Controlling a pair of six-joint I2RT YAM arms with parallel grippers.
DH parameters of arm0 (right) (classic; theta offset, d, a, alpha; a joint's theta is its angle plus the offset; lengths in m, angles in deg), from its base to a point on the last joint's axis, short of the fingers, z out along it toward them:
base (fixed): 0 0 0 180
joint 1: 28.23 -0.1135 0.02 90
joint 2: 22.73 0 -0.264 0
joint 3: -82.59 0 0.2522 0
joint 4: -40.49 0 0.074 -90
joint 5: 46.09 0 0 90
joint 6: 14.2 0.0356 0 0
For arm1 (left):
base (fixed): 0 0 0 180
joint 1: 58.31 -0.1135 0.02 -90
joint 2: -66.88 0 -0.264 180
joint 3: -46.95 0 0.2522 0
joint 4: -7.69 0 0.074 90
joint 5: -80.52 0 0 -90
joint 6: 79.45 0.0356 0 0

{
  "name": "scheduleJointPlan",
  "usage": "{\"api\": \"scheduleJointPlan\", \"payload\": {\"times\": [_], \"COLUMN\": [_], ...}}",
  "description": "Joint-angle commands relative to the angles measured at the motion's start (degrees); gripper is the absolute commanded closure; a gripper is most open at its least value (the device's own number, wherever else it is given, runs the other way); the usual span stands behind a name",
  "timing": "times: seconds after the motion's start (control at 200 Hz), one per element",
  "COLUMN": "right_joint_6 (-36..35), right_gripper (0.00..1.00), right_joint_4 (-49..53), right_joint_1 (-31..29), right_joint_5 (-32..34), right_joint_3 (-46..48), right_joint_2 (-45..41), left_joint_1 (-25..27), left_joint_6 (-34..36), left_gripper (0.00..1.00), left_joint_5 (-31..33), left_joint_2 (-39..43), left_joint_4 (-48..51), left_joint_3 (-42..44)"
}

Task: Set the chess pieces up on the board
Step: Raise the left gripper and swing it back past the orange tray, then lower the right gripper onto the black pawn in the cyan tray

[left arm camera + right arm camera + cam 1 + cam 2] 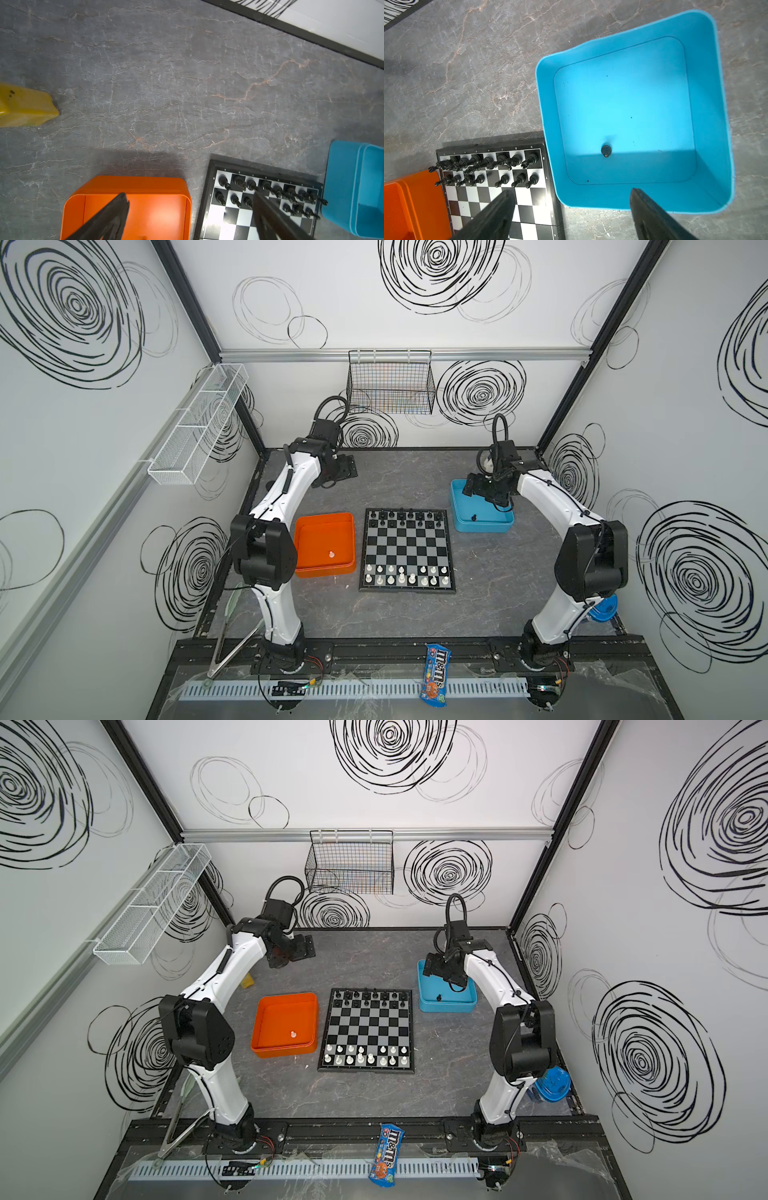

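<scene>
Though near board [406, 549], orange tray [305, 522] stands apart.

Worktop [415, 614]: grey marbled slab. On it: board [406, 549], centre frame; orange tray [325, 571], just left; blue tray [482, 527], upper right; yellow object [248, 980], far left edge.

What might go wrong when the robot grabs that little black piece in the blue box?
The black pawn is tiny, so the open right gripper above the blue tray might tip it or miss. Its free square on the board sits between crowded black pieces; the gripper might knock neighbours over.
</scene>
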Motion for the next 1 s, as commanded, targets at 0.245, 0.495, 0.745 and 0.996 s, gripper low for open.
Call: {"api": "scheduleJointPlan", "payload": {"times": [0.245,0.495,0.745,0.996], "right_joint_6": [3.44,2.11,1.95,1.75], "right_gripper": [0.20,0.31,0.44,0.46], "right_joint_4": [14.14,18.01,17.97,16.24], "right_joint_1": [0.92,0.72,0.57,0.56], "right_joint_5": [3.65,3.18,2.52,2.08], "right_joint_3": [-17.60,-22.45,-16.65,-12.34], "right_joint_2": [13.45,19.56,18.71,18.28], "left_joint_1": [-4.53,-7.78,-8.19,-7.84], "left_joint_6": [-6.88,-8.31,-11.03,-10.79], "left_gripper": [0.04,0.04,0.04,0.04], "left_joint_5": [-4.35,-6.79,-9.59,-10.42], "left_joint_2": [-7.05,-12.50,-13.19,-13.31], "left_joint_4": [0.96,4.89,6.48,7.63], "left_joint_3": [-15.14,-24.14,-24.58,-23.06]}}
